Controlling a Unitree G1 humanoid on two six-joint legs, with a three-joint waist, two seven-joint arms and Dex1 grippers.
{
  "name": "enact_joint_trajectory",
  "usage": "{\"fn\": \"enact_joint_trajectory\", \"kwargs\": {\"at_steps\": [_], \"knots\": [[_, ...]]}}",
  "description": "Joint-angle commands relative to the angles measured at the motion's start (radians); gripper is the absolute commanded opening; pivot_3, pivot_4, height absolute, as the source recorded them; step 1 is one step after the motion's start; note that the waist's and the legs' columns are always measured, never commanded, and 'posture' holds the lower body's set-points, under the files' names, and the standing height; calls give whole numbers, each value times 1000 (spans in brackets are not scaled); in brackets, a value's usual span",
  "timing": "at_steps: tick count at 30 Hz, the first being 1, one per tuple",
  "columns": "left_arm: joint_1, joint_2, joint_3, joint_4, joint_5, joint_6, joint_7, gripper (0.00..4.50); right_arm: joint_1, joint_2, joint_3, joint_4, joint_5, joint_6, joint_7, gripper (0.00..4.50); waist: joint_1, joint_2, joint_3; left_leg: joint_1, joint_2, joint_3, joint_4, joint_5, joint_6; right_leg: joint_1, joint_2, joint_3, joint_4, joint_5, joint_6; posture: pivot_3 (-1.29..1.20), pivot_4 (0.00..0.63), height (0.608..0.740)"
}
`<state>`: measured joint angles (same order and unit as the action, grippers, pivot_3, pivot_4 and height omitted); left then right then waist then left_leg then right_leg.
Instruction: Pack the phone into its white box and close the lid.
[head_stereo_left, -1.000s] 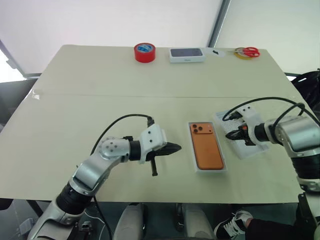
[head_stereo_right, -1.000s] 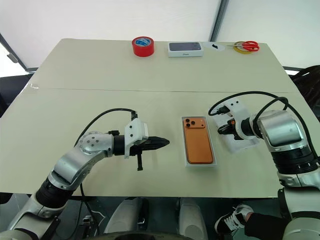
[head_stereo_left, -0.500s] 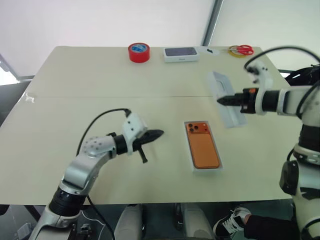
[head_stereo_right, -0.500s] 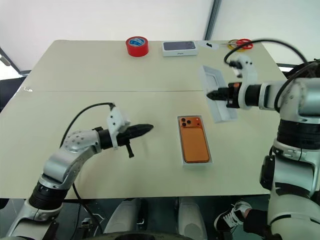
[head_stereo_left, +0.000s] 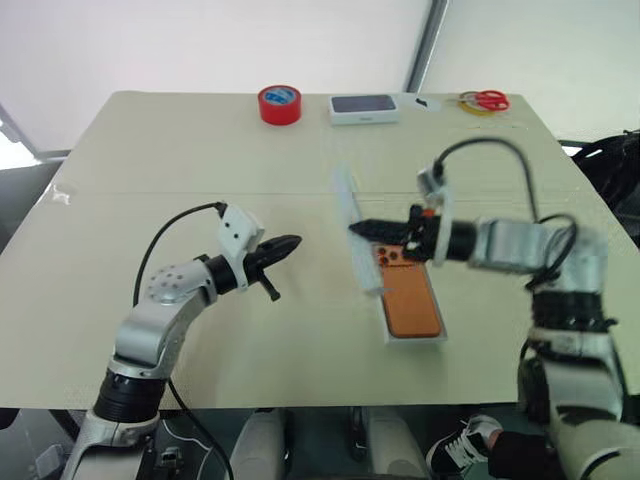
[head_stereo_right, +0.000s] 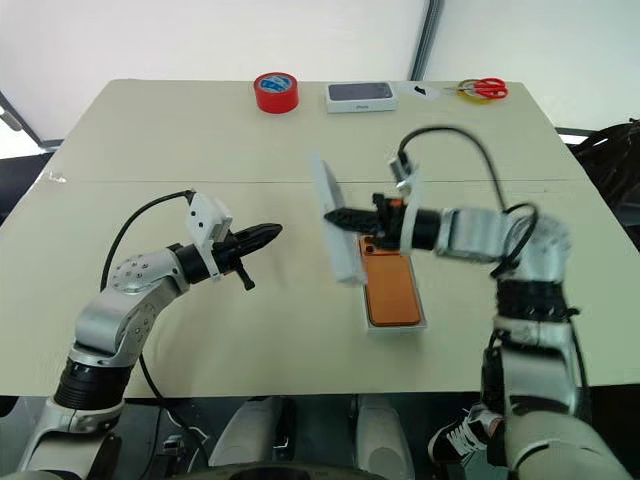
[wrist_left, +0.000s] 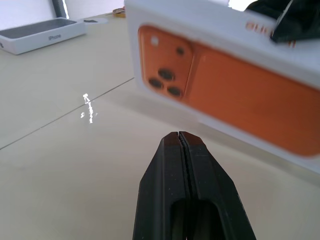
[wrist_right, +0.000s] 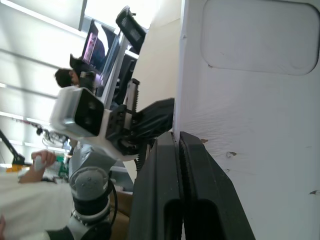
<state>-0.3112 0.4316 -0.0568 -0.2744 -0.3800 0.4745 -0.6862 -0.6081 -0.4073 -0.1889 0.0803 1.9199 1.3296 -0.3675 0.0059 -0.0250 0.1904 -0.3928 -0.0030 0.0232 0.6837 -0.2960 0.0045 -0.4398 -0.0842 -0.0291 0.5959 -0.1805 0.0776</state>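
- White cardboard lid (head_stereo_left: 355, 232) is up off the table, pinched by one edge in the right gripper (head_stereo_left: 362, 229), fingers clamped together on it. It is carried on edge, roughly upright, its face turned sideways rather than down.
- From the left wrist view, the printed orange phone picture on the lid's outer face looks toward the left gripper (wrist_left: 180, 139); from the right wrist view, the pale plain inside faces back along the right arm.
- Phone (head_stereo_left: 410, 300) already lies face-down in the white box (head_stereo_left: 418, 341) on the table (head_stereo_left: 150, 150), camera block at the far end, long axis running away from the robot.
- Key relation: box and phone sit just below and slightly to the wrist side of the right gripper's tips. The lid hangs over the box's far-left corner, not yet square over it. Lid's long axis is near enough parallel to the box's, but its plane is about a quarter turn off.
- Judgement: next move calls for rolling the lid flat, open side down, then shifting it back over the box and lowering so the walls slip outside the tray. Risk: one corner catching and the lid riding skewed.
- Left gripper (head_stereo_left: 283, 246) is pressed shut and empty, pointing level at the lid from well apart; the box lies beyond and below its tips. Right arm is plainly the nearer one.
- Far edge of table, away from both tools: red tape roll (head_stereo_left: 279, 104), white box with a dark top (head_stereo_left: 366, 108), scissors (head_stereo_left: 487, 100).
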Motion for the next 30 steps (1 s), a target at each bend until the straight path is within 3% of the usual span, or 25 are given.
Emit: {"fn": "enact_joint_trajectory", "kwargs": {"at_steps": [1,7,10,15,19,22,29,30], "knots": [[-24,-19,-29,-21,8,-1,9,0,55,57,-29,-152,52,-89,-103,28,-1,0,0,0,0,0,0,0,0,0,0,0,0,0,0,0,150,732],[-62,-53,-113,16,40,-2,3,0,135,28,-40,-187,52,-108,-164,28,4,0,0,0,0,0,0,0,0,0,1,0,0,0,0,0,150,732],[-86,-76,-154,45,58,-3,0,0,135,-46,-33,-172,52,-84,-130,885,4,1,0,0,0,0,0,0,0,0,1,0,0,0,-1,0,150,732],[-138,-146,-225,98,81,0,-5,0,33,-251,-16,-144,52,-50,-6,3350,5,1,0,0,0,0,0,0,0,0,1,0,-1,-2,-3,0,150,732],[-179,-213,-266,137,97,7,0,0,8,-414,18,-110,19,-55,19,3350,8,1,0,0,1,0,0,0,1,0,2,0,-1,-2,-2,0,150,732],[-200,-250,-299,166,116,10,3,0,15,-474,29,-103,-141,-49,107,3350,6,1,0,0,1,0,0,-1,2,0,2,0,-2,-2,-2,0,150,732],[-214,-290,-301,176,123,30,13,0,26,-554,89,-160,-519,-79,359,36,7,1,0,0,1,1,1,-1,2,0,2,1,-2,-2,-2,0,150,732],[-212,-294,-286,170,113,39,19,0,28,-571,112,-181,-582,-90,400,36,7,1,0,0,1,1,1,-1,2,0,2,1,-2,-2,-2,0,150,732]]}}
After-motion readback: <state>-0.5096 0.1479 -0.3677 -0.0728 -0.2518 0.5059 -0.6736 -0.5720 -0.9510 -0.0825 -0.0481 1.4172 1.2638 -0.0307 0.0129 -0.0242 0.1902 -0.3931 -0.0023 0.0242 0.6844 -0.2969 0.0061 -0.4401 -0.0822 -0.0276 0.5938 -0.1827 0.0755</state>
